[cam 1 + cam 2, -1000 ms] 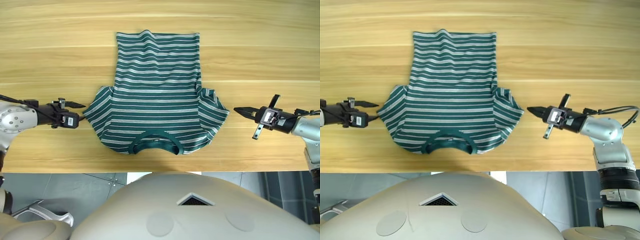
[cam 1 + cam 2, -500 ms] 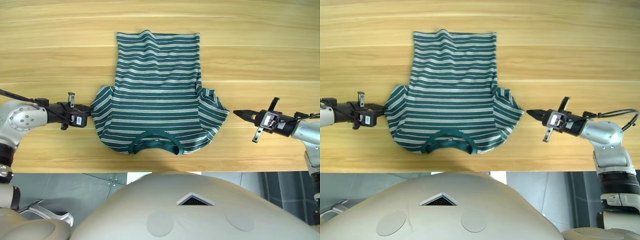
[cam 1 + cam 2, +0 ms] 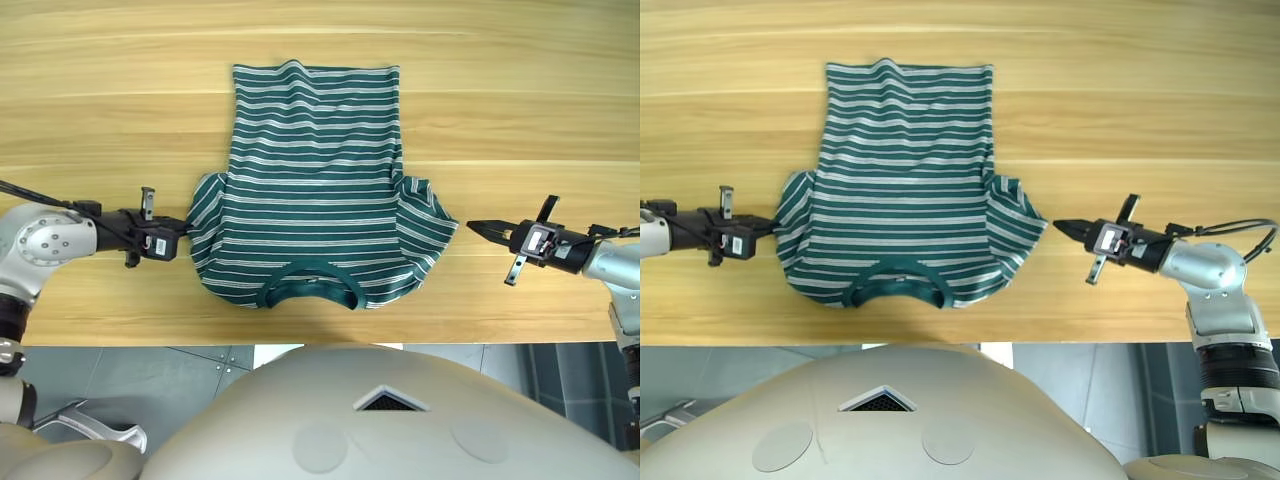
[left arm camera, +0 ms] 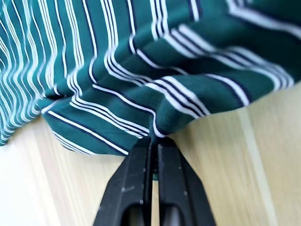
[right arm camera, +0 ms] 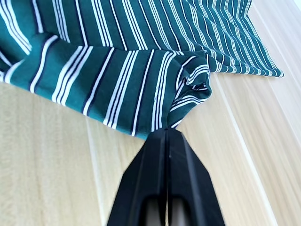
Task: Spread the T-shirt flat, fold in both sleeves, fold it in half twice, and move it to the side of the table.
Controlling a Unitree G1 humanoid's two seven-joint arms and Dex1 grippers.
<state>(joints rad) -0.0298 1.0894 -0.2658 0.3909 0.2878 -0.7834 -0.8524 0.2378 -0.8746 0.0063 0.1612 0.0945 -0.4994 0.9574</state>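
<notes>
The striped T-shirt lay mid-table, collar toward us. We closed our left gripper on the bunched left sleeve, presumably to fold it inward. Our right gripper, likewise closed, hovered just beside the right sleeve.

Past the near edge of the light wooden desk, grey floor tiles show, and they're darker over on the right. At lower left, a silver metal part over that floor.
</notes>
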